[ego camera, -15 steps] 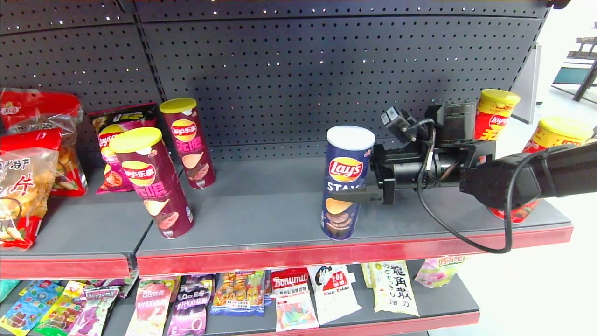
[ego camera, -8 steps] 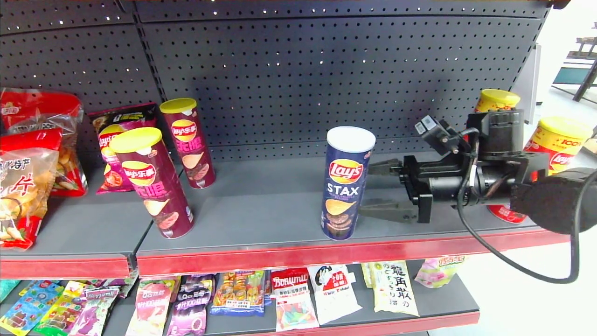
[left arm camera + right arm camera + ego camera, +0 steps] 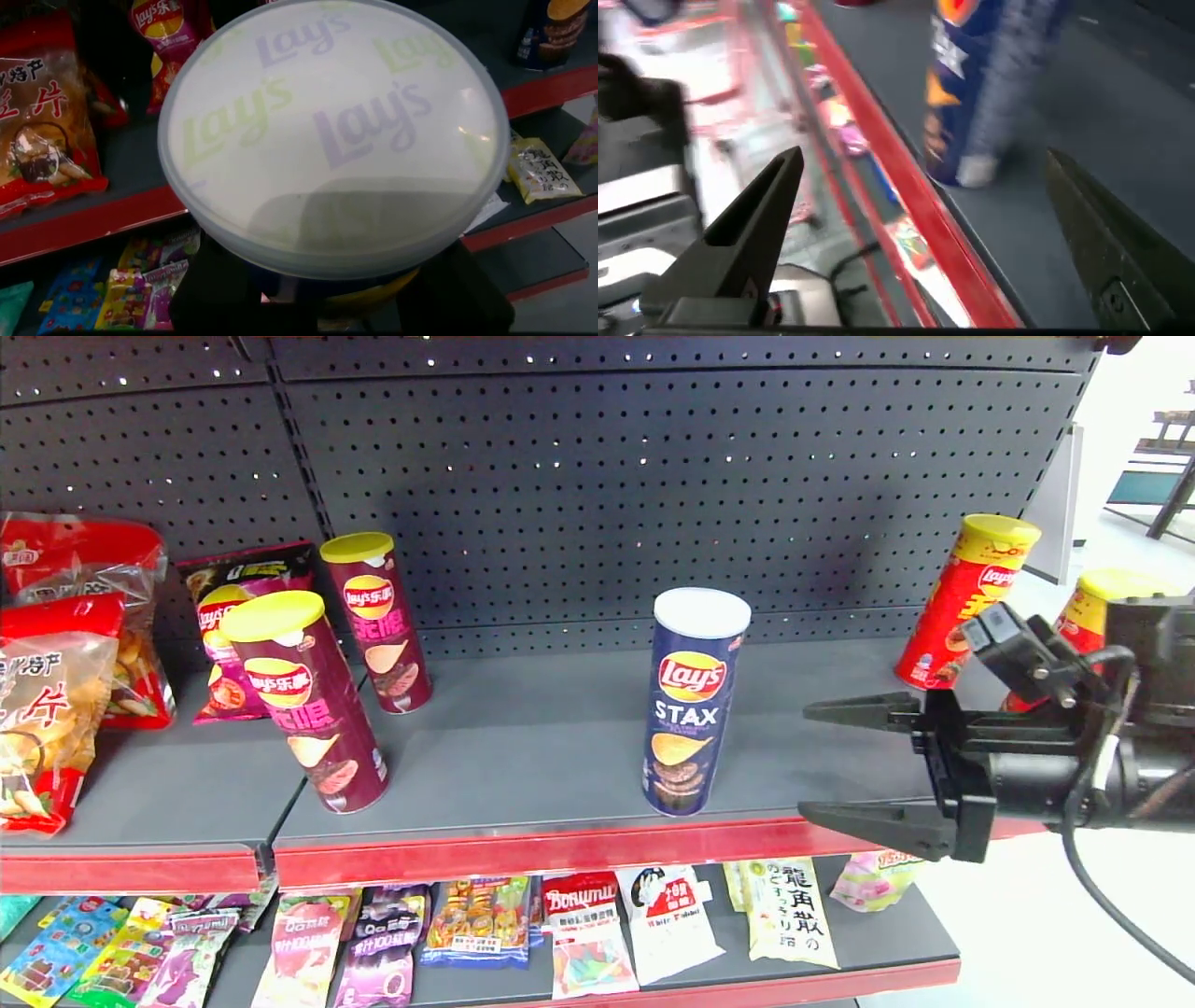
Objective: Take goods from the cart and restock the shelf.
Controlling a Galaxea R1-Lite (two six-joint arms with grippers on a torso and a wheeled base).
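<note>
Head view: right end effector [image 3: 805,762] gapes near upright blue can [image 3: 695,700], apparently clear.

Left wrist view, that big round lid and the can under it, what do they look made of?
The lid: milky translucent plastic, matte; faint logos show through. The can: only a blue and yellow sliver shows below the rim, possibly printed cardboard, unsure.

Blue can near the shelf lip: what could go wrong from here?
The blue can stands close to the red front lip; a nudge could topple it off.
The right end effector is open beside it, fingertips toward it; a sideways sweep might clip it.
The left arm's white-lidded can blocks much of that wrist camera's sight.
</note>
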